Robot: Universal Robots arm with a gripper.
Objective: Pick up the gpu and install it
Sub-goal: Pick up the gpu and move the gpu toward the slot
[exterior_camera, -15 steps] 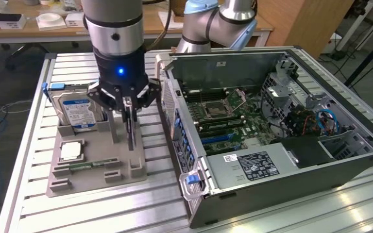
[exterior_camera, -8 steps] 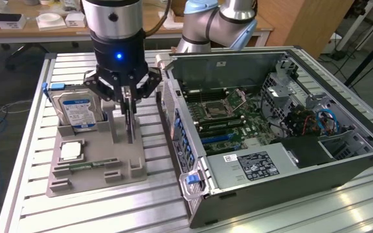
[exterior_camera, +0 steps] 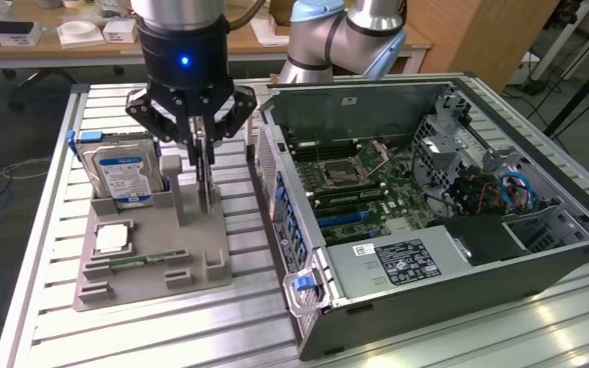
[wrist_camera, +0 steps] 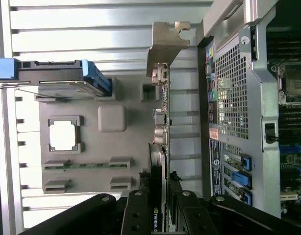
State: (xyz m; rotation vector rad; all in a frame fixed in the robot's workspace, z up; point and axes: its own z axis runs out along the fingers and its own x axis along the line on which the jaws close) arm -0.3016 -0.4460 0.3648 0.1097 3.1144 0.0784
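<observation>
The gpu [exterior_camera: 205, 172] is a thin black card seen edge-on, standing upright over the grey fixture tray [exterior_camera: 146, 284]. My gripper [exterior_camera: 200, 142] comes down from above and is shut on the card's upper edge. In the wrist view the gpu [wrist_camera: 163, 122] runs away from my gripper [wrist_camera: 160, 215], with its silver bracket [wrist_camera: 165, 44] at the far end. Black fingers [wrist_camera: 138, 210] press on both faces of the card. I cannot tell whether its lower edge still rests in the tray's slot. The open computer case [exterior_camera: 428, 230] lies at the exterior view's right, motherboard [exterior_camera: 361, 180] exposed.
On the tray stand a silver hard drive [exterior_camera: 120, 172] with a blue-white label, a processor chip [exterior_camera: 113, 239] and a green memory stick [exterior_camera: 136, 261]. The case's perforated rear wall [wrist_camera: 234, 93] is close beside the card. A slatted metal table [exterior_camera: 233, 330] carries everything.
</observation>
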